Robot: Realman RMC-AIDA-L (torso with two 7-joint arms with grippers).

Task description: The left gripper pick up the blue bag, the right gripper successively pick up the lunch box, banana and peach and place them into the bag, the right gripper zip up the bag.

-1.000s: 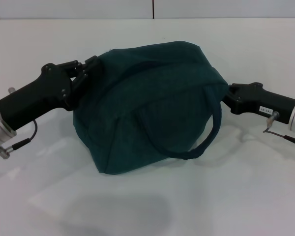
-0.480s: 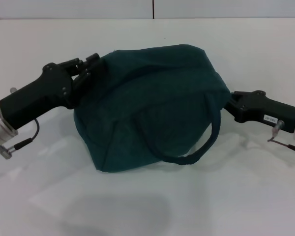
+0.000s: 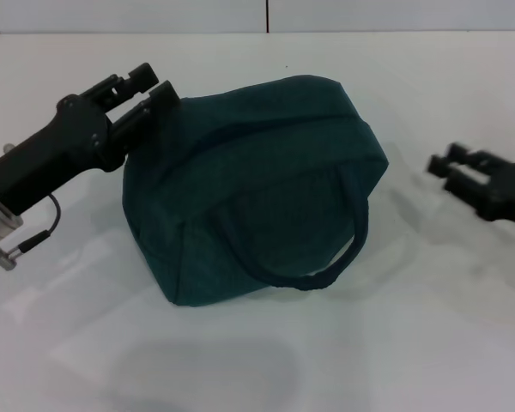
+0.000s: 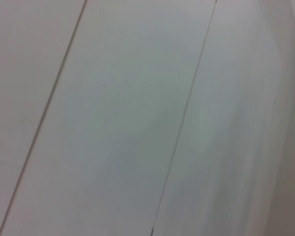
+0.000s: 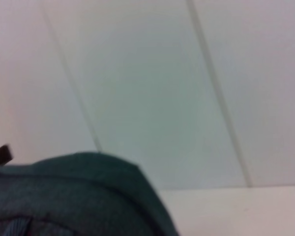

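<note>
The work surface is a white table [image 3: 257, 369], backed by a pale panelled wall [image 3: 154, 15] whose seams are all that is shown in the left wrist view. Nothing stands between the grippers and the bag; a soft shadow is cast on the table in front of it. The blue bag [image 3: 253, 184] is seen resting on the table at the middle of the head view, slumped and rounded, its dark teal fabric creased, with one looped handle [image 3: 326, 257] drooping down its near side toward the table. Its top is closed over as far as can be judged, though the zipper itself cannot be made out. In the right wrist view a dome of the same teal fabric [image 5: 73, 196] is seen low in the picture against the wall panels. The left gripper [image 3: 146, 84] is held at the bag's upper left corner, its two black fingers spread apart and pointing up and away, with nothing gripped between them; the nearer finger lies just beside the fabric, and whether it touches cannot be told. The right gripper [image 3: 459, 167] is found well apart from the bag on its right side, above the table, blurred; its fingers appear parted and nothing is held in them.
</note>
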